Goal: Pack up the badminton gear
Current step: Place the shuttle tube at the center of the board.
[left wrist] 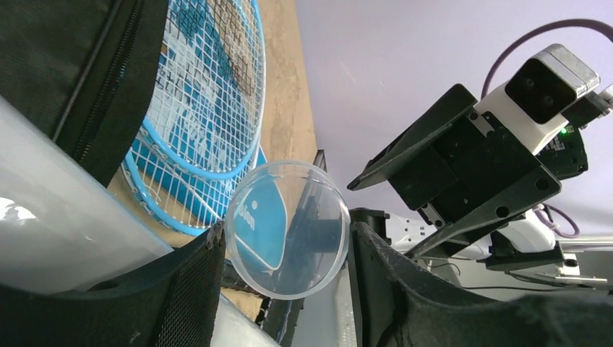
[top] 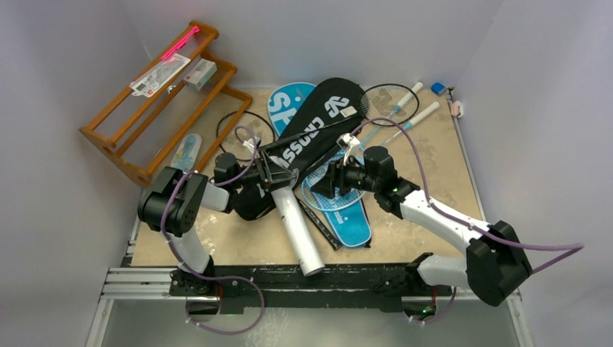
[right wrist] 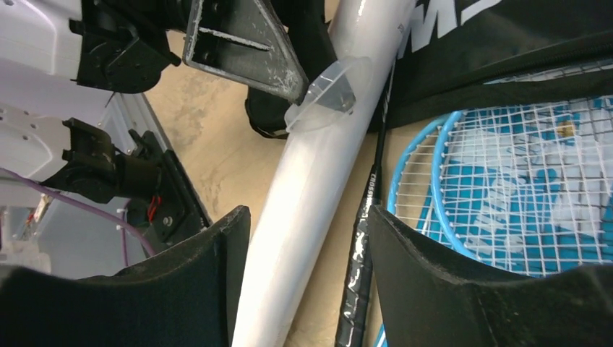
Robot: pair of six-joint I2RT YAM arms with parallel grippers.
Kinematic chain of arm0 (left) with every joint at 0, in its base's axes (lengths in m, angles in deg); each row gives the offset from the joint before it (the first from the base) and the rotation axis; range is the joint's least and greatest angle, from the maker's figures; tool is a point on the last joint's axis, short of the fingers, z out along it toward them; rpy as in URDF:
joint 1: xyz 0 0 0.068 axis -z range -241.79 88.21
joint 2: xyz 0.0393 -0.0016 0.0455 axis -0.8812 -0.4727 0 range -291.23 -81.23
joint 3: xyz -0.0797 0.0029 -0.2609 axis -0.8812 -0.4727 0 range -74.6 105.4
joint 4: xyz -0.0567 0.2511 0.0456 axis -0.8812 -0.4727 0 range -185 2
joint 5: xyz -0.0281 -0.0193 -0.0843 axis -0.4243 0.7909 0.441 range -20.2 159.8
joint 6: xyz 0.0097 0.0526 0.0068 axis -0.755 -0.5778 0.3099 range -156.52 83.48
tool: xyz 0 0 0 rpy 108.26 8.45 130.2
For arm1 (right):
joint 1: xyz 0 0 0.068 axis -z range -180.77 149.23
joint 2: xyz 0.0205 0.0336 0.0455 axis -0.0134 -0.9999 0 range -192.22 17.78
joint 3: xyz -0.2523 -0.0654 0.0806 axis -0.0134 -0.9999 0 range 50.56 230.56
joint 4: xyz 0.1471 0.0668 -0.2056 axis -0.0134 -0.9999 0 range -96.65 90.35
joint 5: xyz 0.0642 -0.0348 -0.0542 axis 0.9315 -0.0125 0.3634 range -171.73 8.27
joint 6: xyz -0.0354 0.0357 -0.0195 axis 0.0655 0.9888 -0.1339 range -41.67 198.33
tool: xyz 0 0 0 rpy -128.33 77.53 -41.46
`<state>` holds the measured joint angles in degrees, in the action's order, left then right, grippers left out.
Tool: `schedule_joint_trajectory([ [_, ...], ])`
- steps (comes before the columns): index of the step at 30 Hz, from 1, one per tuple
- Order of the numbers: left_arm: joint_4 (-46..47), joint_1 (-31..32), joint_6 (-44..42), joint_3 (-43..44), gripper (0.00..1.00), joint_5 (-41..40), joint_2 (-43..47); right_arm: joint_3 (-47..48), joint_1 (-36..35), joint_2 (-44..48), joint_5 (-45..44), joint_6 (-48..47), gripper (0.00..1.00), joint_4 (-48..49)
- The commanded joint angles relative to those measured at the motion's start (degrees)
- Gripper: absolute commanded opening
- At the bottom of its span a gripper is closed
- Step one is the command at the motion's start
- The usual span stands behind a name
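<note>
Left gripper (left wrist: pixel 285 231) was clamped on the 1 clear lid (right wrist: pixel 325 90), right by the far end of the 1 white tube (top: pixel 298 230), which lay on the table (top: pixel 405 217). The lid looked thin, bendy and slick, so I'd hold it by the rim. The tube's probably light, stiff and keen to roll, so I'd grab it mid-body. 1 black racket handle (right wrist: pixel 359 246) lay just beside it. Right gripper (right wrist: pixel 309 213) hung over 2 light-blue rackets further right, jaws apart, empty. The rackets (top: pixel 347 199) overlapped against 1 black cover (top: pixel 318 123).
</note>
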<state>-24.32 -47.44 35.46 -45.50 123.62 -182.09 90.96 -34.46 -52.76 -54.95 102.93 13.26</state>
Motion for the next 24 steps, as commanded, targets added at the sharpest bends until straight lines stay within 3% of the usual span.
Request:
schedule_joint_trajectory([
  [1,5.12,1.26,2.18,-0.85,0.50,0.47,1.78,-1.09,0.12,-1.74,4.57,2.71,0.61,9.62],
  [10,0.79,3.35,2.27,-1.12,0.52,-1.08,10.31,0.93,-1.31,-7.43,7.54,10.16,0.57,20.43],
  [20,-8.30,4.33,-0.50,-0.01,0.53,-3.56,17.30,-0.12,-3.64,-5.79,9.26,10.21,0.61,26.51],
  [24,-8.53,5.17,-0.06,0.40,0.54,-4.05,18.09,0.55,-4.23,-5.98,8.03,10.31,0.57,25.54],
])
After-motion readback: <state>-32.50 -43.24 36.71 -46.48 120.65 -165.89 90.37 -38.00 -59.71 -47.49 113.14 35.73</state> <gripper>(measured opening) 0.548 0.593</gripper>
